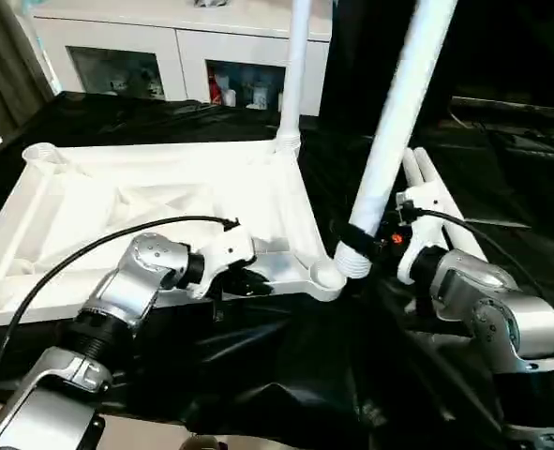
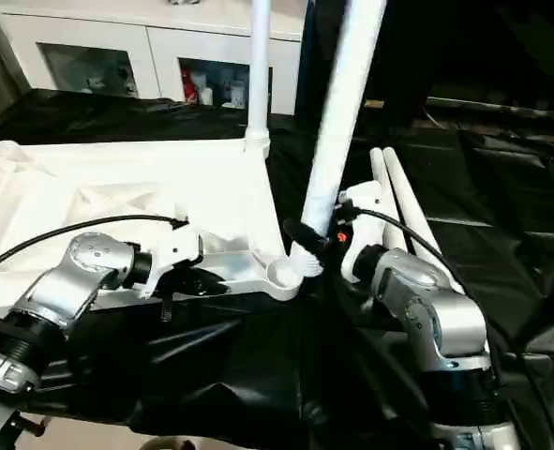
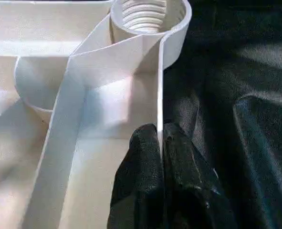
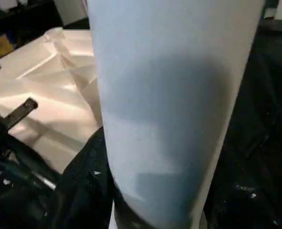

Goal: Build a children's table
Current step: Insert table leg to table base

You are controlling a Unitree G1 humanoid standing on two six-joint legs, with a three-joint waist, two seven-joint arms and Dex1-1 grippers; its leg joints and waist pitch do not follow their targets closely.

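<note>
top: large white ribbed plastic tabletop [image 1: 164,202] upside down on black sheet [image 1: 286,375] | left gripper [image 3: 159,143] pinching its thin near rim beside threaded corner socket [image 3: 148,16] | right gripper [image 1: 370,239] clamping smooth white tapered tube leg [image 1: 398,122], tilted, foot just beside that socket

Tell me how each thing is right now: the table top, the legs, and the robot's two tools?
Table top: upside down, ribs up.
Far leg: standing upright in its corner socket.
Held leg: tilted, threaded end at the near corner socket.
Spare legs: lying flat.
Left tool: shut on the top's edge.
Right tool: gripping the held leg.
</note>
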